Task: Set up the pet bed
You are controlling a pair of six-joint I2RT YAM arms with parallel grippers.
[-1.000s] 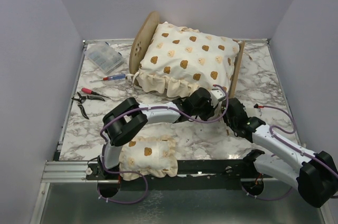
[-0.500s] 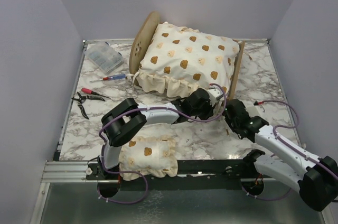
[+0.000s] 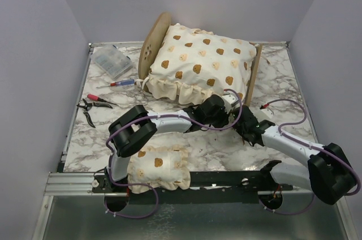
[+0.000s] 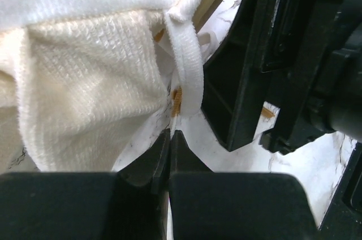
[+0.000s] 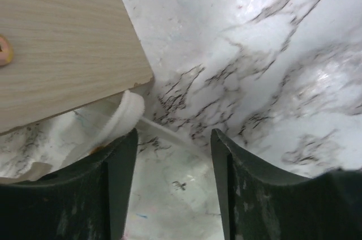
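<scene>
L gripper (image 4: 169,136) shut; pet bed (image 3: 153,39) mostly hidden under cushion (image 3: 199,64).

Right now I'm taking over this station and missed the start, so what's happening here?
Both arms reach to the near corner of the pet bed; the big cushion lies on it. The left gripper is shut beside the cushion's white tie; the right gripper hangs open over the marble by the footboard. The small pillow lies near the arm bases.

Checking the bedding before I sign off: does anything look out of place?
Yes: the small pillow is off the pet bed, lying at the near edge of the table by the left arm's base, partly over the front rail.
</scene>
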